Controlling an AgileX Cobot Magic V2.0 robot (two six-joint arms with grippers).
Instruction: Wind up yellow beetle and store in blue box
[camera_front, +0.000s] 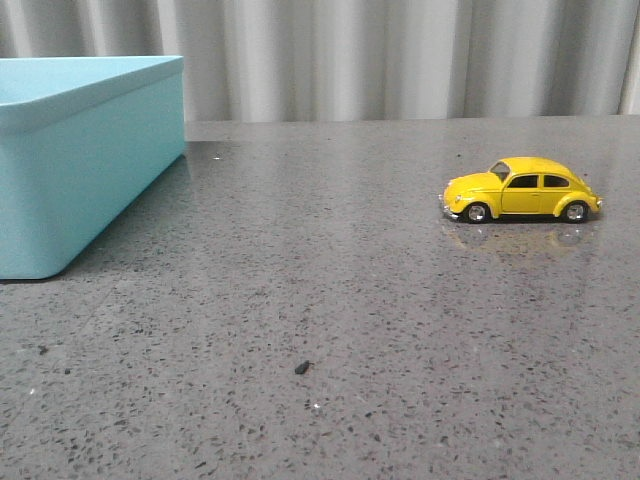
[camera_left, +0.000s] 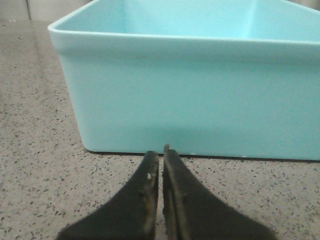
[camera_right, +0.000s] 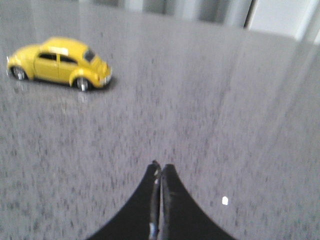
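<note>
The yellow beetle stands on its wheels on the grey speckled table at the right, nose pointing left. It also shows in the right wrist view, well away from my right gripper, which is shut and empty. The blue box stands at the far left of the table. In the left wrist view the blue box fills the frame just beyond my left gripper, which is shut and empty, close to the box's near wall. Neither gripper shows in the front view.
A small dark crumb lies on the table in the front middle. A white speck lies near my right gripper. A pale curtain hangs behind the table's far edge.
</note>
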